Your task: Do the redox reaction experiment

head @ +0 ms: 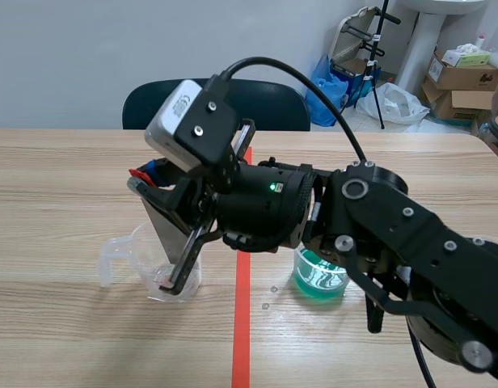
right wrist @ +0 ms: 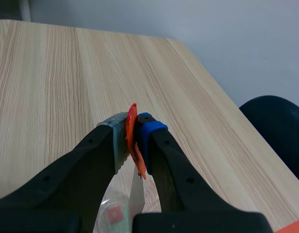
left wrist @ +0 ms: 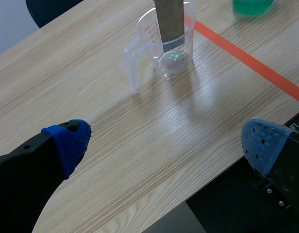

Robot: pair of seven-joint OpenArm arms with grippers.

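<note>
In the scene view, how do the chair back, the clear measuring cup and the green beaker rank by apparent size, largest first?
1. Chair back, though farthest and partly hidden.
2. Clear measuring cup.
3. Green beaker, but the right arm hides part, so this is unsure.

Wooden table [head: 71, 178]: clear measuring cup [head: 140, 252], green-liquid beaker [head: 320, 276] standing apart.

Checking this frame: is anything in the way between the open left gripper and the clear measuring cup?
Nothing visible lies on the table between the left gripper and the measuring cup. The cup itself is occupied, though: the right gripper holds a flat strip standing in it.
</note>
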